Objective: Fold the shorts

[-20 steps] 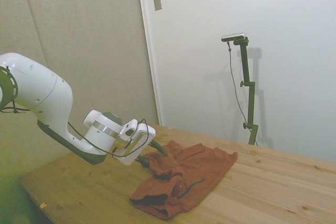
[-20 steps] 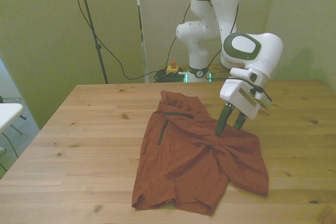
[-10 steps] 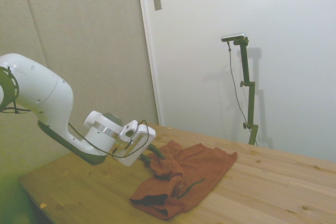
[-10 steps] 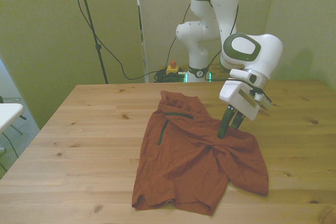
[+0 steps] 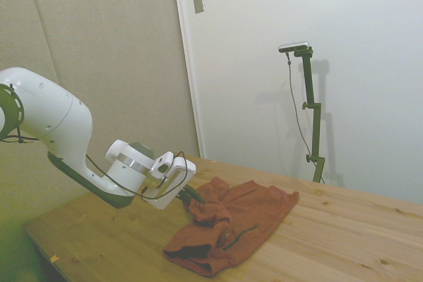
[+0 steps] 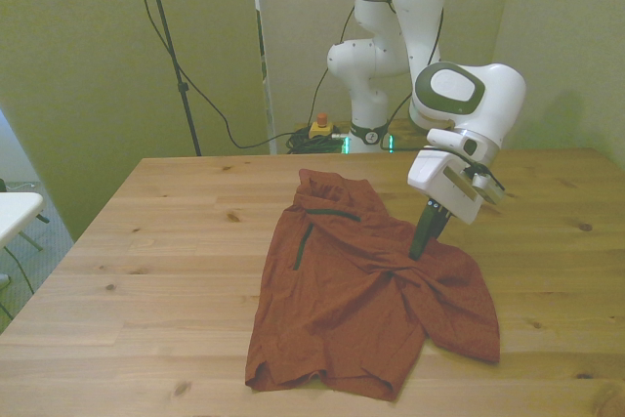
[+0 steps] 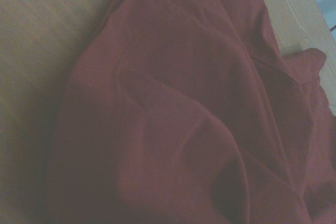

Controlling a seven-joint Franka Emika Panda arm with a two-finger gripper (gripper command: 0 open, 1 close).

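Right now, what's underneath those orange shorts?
The shorts lie crumpled on the wooden table, which shows all around them. The gripper pinches a fold. Anything beneath the fabric is hidden.

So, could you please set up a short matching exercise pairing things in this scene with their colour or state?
Column one:
1. shorts
2. tool
3. table
4. pocket line

Column two:
A. bare pale wood
B. shut on a pinch of cloth
C. thin and dark
D. rust-orange, rumpled, lying on the wood

Pairs: 1-D, 2-B, 3-A, 4-C
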